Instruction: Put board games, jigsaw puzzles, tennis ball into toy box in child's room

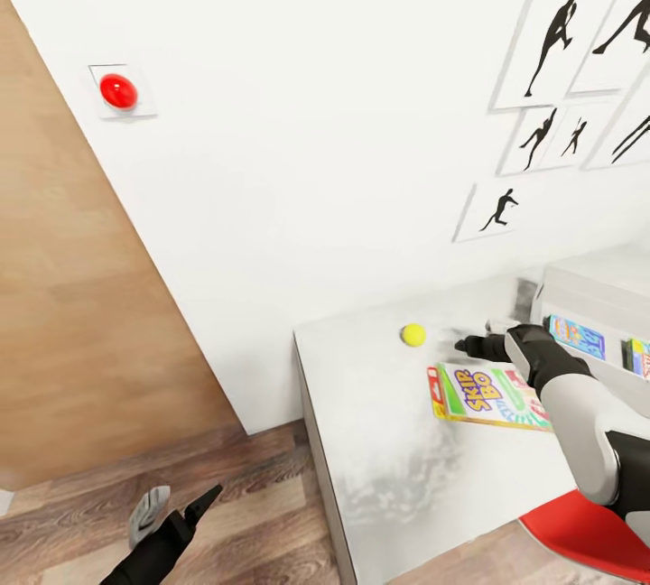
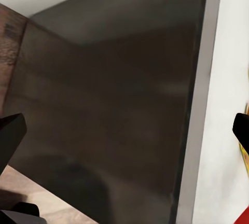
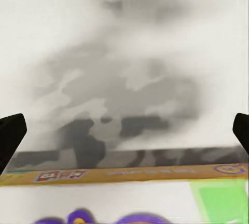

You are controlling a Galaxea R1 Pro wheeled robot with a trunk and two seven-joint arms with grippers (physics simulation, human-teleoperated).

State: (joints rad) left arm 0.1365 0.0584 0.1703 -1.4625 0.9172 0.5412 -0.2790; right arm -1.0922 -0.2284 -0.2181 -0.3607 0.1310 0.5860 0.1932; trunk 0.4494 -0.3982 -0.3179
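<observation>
The tennis ball (image 1: 413,334) lies on the pale table (image 1: 379,441) close to the wall. My right gripper (image 1: 477,338) hovers just right of the ball, open, with nothing between its fingers. Under that hand lies the white-green-red Skip-Bo board game (image 1: 487,395), flat on the table; its orange edge (image 3: 124,175) shows in the right wrist view below the open right gripper (image 3: 124,133). At the right stands the light grey toy box (image 1: 587,287), with a blue board game (image 1: 578,337) and a jigsaw puzzle (image 1: 639,357) inside. My left gripper (image 1: 176,508) hangs open low over the floor.
A red chair (image 1: 587,535) stands at the table's front right. A wood panel (image 1: 72,296) fills the left, and a red button (image 1: 118,91) sits on the white wall. The left wrist view faces the table's dark side (image 2: 114,105) and its edge (image 2: 202,105).
</observation>
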